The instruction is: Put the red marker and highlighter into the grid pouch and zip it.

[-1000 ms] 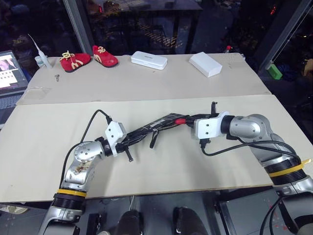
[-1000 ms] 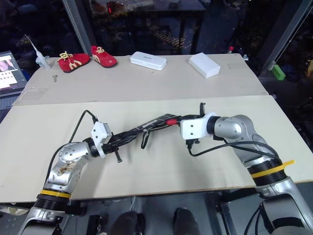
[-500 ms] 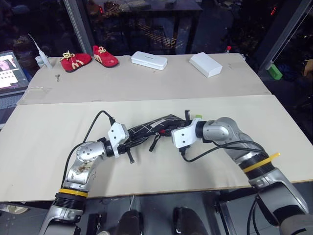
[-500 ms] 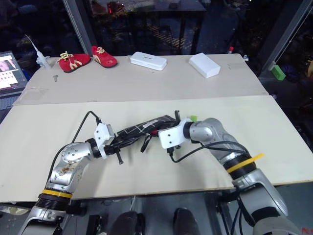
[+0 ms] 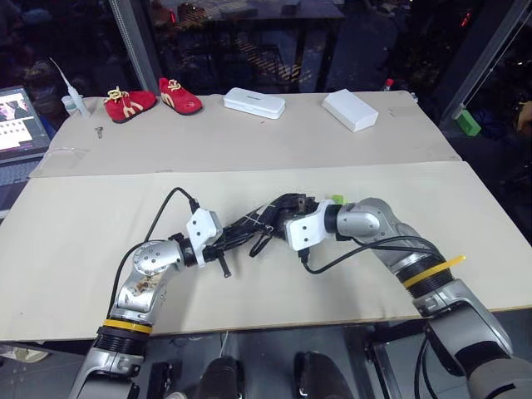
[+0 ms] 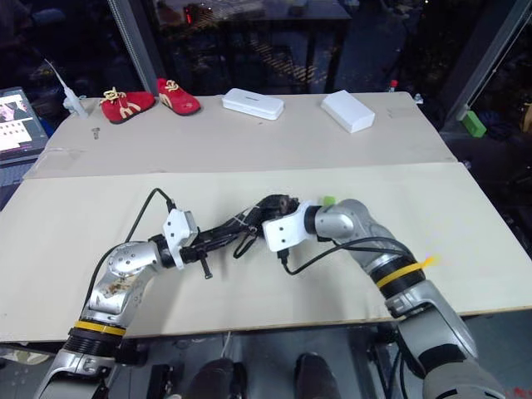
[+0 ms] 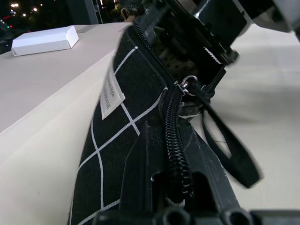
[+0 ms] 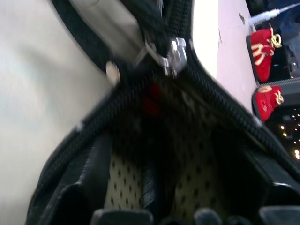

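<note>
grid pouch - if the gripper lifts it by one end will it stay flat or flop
The black fabric grid pouch would probably sag: it already bends between the left gripper and right gripper. Its dangling wrist loop would likely swing. The open mouth looks soft, so contents might shift.

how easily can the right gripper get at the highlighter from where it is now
Probably not directly. The highlighter lies on the table behind the right arm's wrist, while the right gripper sits at the mouth of the grid pouch, pointing away; it would need to back out first.
</note>
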### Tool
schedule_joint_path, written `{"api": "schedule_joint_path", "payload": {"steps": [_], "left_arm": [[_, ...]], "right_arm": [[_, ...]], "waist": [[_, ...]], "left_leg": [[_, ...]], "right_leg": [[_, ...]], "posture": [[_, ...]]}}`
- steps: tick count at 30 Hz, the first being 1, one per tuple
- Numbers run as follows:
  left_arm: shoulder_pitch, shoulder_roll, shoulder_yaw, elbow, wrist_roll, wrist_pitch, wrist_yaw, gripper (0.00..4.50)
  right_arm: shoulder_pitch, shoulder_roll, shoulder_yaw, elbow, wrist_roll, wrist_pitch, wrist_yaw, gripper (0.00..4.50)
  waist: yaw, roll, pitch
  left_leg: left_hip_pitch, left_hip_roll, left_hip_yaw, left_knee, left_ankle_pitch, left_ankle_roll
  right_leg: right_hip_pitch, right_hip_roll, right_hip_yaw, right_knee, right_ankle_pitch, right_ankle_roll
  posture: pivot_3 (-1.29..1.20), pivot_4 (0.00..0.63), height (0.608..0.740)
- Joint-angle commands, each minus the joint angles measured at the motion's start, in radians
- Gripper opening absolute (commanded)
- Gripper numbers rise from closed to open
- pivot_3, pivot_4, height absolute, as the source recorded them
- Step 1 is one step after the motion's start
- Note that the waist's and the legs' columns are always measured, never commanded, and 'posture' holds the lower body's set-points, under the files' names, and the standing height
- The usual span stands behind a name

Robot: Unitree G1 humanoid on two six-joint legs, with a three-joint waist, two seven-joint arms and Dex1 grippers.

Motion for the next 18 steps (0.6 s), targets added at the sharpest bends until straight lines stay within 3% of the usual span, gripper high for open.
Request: {"api": "schedule_joint_path", "payload": {"steps": [1, 5, 7, 9, 14, 18], "left_arm": [[0.000, 0.008, 0.014, -0.020, -0.006, -0.017, -0.001, 0.00], [0.005, 0.009, 0.019, -0.019, -0.005, -0.018, 0.006, 0.00], [0.008, 0.009, 0.021, -0.020, -0.004, -0.019, 0.010, 0.00], [0.013, 0.009, 0.026, -0.023, -0.006, -0.018, 0.017, 0.00], [0.026, 0.010, 0.040, -0.029, -0.007, -0.016, 0.038, 0.00], [0.038, 0.011, 0.055, -0.038, -0.013, -0.013, 0.055, 0.00]], "right_arm": [[0.002, -0.084, -0.172, -0.084, 0.230, 0.095, 0.101, 3.51], [0.091, -0.212, -0.356, -0.319, 0.674, 0.646, 0.330, 3.51], [0.098, -0.232, -0.434, -0.346, 0.790, 0.801, 0.325, 3.51], [0.086, -0.225, -0.463, -0.306, 0.776, 0.871, 0.250, 3.51], [0.066, -0.176, -0.387, -0.187, 0.591, 0.955, 0.036, 3.51], [0.036, -0.063, -0.314, -0.026, 0.484, 1.102, -0.136, 3.51]], "waist": [[0.003, 0.000, 0.000], [0.010, 0.000, 0.000], [0.013, 0.000, 0.000], [0.009, 0.000, 0.000], [0.000, 0.000, 0.000], [-0.003, 0.000, 0.000]], "left_leg": [[0.000, 0.000, 0.000, 0.000, 0.000, 0.000], [0.000, 0.001, -0.003, 0.000, 0.000, 0.000], [0.000, 0.002, -0.005, 0.000, 0.000, 0.001], [0.001, 0.002, -0.005, 0.000, -0.001, 0.001], [0.005, 0.002, -0.003, 0.000, 0.000, 0.000], [0.002, 0.002, -0.002, -0.001, 0.000, 0.000]], "right_leg": [[0.000, 0.000, 0.000, 0.000, 0.000, 0.000], [0.001, -0.001, 0.000, 0.000, 0.000, 0.000], [0.001, -0.001, -0.001, 0.000, 0.000, 0.000], [0.001, -0.001, 0.000, 0.000, 0.001, -0.002], [0.002, 0.000, 0.001, 0.000, 0.001, -0.004], [0.000, 0.001, 0.002, 0.001, 0.001, -0.004]], "posture": [[0.00, 0.150, 0.740], [0.00, 0.150, 0.740], [0.00, 0.150, 0.740], [0.00, 0.150, 0.740], [0.00, 0.150, 0.740], [0.00, 0.150, 0.740]]}}
